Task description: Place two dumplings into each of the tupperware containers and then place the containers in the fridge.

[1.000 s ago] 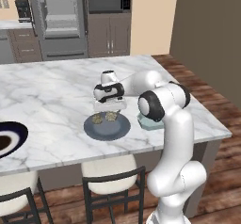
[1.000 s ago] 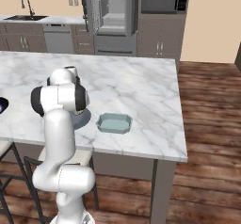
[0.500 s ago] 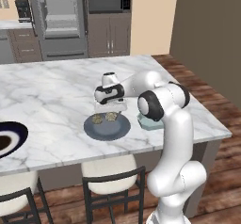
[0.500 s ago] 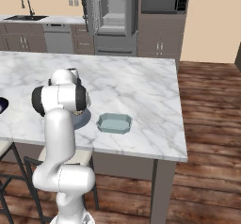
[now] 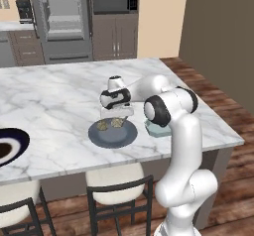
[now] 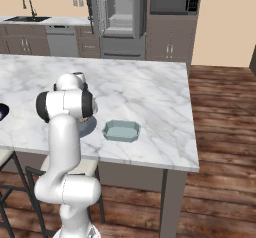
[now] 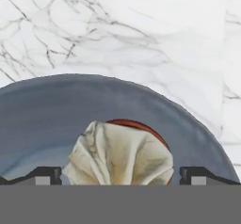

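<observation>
On the marble island counter [image 5: 54, 96], two wrinkled beige dumplings [image 5: 109, 124] are seen lying on a flat grey-blue round plate [image 5: 113, 134]. The two-finger gripper [image 7: 120, 175] is spread fully wide, nothing held, one dumpling between its tips. At three o'clock of the plate, the pale teal translucent container [image 6: 121, 130] is seen empty. Filling and the open steel fridge [image 6: 119, 16] are judged outstanding.
</observation>
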Available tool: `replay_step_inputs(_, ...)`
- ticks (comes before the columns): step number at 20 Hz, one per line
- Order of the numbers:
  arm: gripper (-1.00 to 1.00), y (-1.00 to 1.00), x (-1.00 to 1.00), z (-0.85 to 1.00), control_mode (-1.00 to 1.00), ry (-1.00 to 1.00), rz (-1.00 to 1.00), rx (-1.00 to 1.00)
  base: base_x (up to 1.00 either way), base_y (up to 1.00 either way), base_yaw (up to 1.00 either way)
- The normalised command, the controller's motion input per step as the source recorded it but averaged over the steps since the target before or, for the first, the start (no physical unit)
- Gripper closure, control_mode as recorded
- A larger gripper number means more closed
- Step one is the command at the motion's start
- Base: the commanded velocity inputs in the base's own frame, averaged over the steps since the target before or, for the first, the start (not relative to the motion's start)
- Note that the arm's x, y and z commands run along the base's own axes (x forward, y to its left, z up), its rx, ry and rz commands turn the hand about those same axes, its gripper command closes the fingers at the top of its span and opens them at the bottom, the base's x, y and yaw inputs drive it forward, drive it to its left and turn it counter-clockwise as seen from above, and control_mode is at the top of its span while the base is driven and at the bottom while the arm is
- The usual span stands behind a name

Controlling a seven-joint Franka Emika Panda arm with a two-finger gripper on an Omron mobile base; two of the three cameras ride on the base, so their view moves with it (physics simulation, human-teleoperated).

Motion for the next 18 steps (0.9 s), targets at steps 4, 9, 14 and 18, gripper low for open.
replay_step_inputs(4, -1.00, 0.00, 0.00, -0.01, -1.00, 0.00, 0.00, 0.00, 0.00, 0.00, 0.00)
replay_step_inputs(9, -1.00, 0.00, -0.01, -0.06, -1.00, 0.00, 0.00, 0.00, 0.00, 0.00, 0.00)
replay_step_inputs(14, 1.00, 0.00, 0.00, -0.16, -1.00, 0.00, 0.00, 0.00, 0.00, 0.00, 0.00)
replay_step_inputs(18, 1.00, 0.00, 0.00, -0.03, -1.00, 0.00, 0.00, 0.00, 0.00, 0.00, 0.00)
